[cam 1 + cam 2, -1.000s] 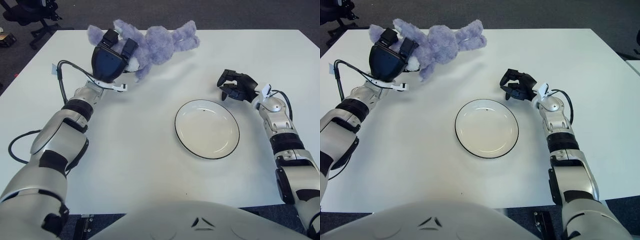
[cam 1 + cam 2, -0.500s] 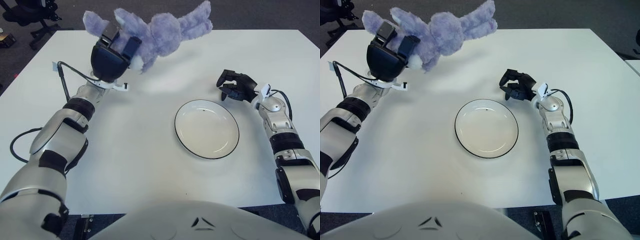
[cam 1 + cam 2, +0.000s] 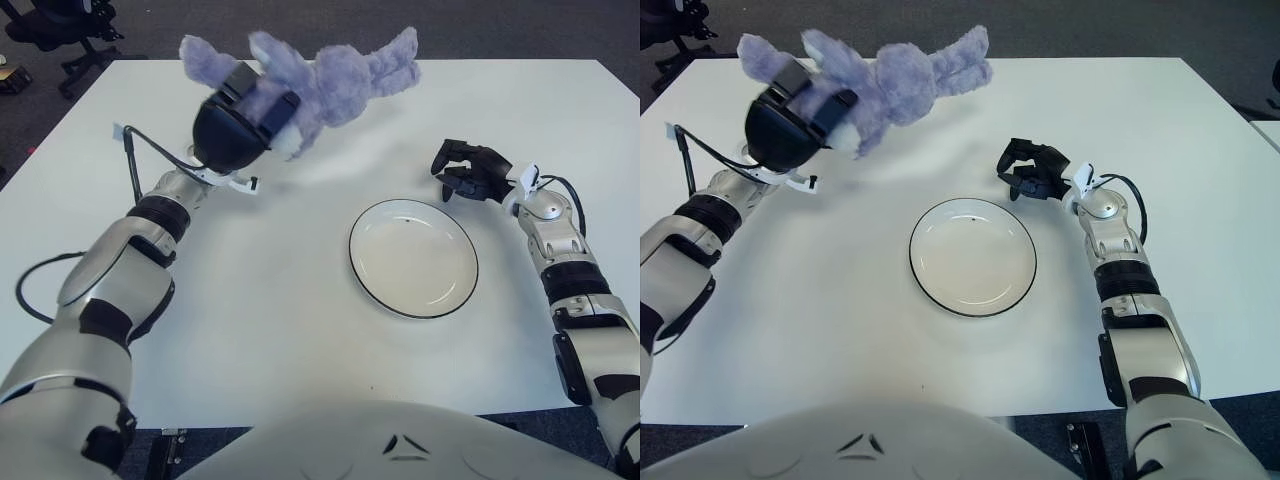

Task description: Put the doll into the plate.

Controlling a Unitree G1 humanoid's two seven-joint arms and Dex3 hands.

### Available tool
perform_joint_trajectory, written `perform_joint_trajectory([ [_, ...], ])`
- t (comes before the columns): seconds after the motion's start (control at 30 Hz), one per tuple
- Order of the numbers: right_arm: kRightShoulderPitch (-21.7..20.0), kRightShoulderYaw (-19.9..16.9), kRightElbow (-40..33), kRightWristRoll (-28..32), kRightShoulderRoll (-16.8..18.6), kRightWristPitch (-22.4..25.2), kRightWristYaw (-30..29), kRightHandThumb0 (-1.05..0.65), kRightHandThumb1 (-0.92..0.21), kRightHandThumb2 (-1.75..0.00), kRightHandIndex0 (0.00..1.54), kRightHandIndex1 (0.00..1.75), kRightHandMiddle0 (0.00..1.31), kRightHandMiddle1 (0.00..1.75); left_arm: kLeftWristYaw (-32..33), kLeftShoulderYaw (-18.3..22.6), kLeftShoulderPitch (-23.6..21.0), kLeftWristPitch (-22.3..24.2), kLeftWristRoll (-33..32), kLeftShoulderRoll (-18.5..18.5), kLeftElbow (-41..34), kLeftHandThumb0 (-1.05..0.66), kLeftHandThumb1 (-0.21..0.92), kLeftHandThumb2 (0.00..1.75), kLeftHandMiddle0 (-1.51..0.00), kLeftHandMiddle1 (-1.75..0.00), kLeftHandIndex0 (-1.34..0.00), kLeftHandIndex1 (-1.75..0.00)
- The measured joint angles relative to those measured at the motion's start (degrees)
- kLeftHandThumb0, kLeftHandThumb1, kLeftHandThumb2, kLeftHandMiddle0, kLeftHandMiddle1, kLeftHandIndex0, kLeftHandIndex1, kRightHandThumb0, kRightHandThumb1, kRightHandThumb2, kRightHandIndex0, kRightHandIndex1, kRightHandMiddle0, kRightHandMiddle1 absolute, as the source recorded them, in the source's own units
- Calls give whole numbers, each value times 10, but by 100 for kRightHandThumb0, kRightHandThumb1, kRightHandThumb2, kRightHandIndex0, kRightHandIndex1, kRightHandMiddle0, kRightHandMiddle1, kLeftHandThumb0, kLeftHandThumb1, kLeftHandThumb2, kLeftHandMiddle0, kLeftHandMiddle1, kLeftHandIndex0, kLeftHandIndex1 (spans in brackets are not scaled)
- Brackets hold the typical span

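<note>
My left hand (image 3: pixel 250 108) is shut on a fluffy lavender doll (image 3: pixel 335 75), holding it up off the white table (image 3: pixel 250 290) at the back left. The doll's ears stick out to the left of the hand and its legs trail to the right. A white plate with a dark rim (image 3: pixel 413 257) sits on the table right of centre, below and to the right of the doll, with nothing in it. My right hand (image 3: pixel 470 172) shows just beyond the plate's upper right rim, fingers curled and holding nothing.
Dark carpet surrounds the table. An office chair base (image 3: pixel 70 30) stands beyond the far left corner. A black cable (image 3: pixel 135 170) loops beside my left forearm.
My left hand has carried the doll a little to the right toward the plate. The right hand has hardly moved.
</note>
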Motion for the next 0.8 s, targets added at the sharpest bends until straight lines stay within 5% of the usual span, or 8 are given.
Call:
perform_joint_trajectory([
  [0.03,0,0,0,0,0,0,0,-36,-92,-34,78,127,39,154,0,-1,0,0,0,0,0,-38,92,7,-102,-175,-70,-123],
  [0.1,3,-5,-2,0,4,-4,-15,-36,-92,-31,78,126,43,150,1,-9,-4,3,7,1,1,-38,76,54,-95,-175,-51,-153],
  [0.23,25,-38,-4,0,47,-60,-106,-36,-92,-27,78,125,47,146,6,-49,-16,22,45,3,10,-39,67,81,-90,-175,-40,-170],
  [0.43,41,-50,6,-35,92,-145,-214,-36,-92,-25,76,125,49,144,9,-71,-17,27,55,2,21,-38,70,80,-87,-175,-34,-174],
  [0.53,41,-48,4,-69,101,-177,-254,-12,-92,-18,71,124,47,133,10,-80,-23,25,56,0,25,-38,73,76,-86,-175,-32,-174],
  [0.8,26,-47,-51,-93,101,-225,-268,-1,-92,-20,62,127,39,136,11,-105,-38,25,56,-11,60,-37,78,69,-84,-175,-29,-175],
])
